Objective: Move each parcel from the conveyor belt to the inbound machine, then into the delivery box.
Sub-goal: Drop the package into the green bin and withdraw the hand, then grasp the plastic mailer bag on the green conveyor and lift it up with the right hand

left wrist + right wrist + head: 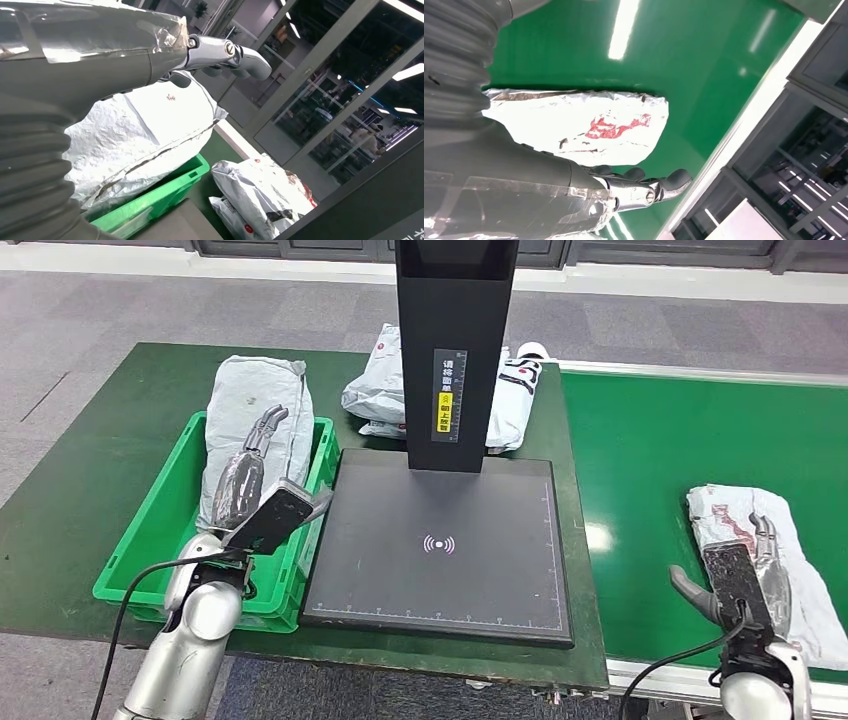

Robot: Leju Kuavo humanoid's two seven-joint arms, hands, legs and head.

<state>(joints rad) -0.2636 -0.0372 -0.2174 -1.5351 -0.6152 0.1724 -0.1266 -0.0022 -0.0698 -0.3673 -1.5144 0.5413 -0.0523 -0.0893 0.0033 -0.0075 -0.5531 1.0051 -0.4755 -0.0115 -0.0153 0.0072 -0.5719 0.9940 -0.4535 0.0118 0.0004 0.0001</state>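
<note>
A grey parcel (240,400) (140,135) lies in the green delivery box (160,530) (165,192) on the left. My left hand (255,465) (100,55) hovers just over it with fingers stretched out and nothing in them. On the green conveyor belt (700,430) at the right lies a white parcel with red print (810,590) (589,125). My right hand (745,565) (549,185) is over its near side, fingers straight and thumb spread, gripping nothing. The black inbound machine plate (440,570) between them is bare.
The machine's black post (455,340) rises at the plate's far edge. Two more parcels (375,390) (515,395) lie behind it on the dark green table (100,460). Cables trail from both wrists. The belt's near rail runs under my right forearm.
</note>
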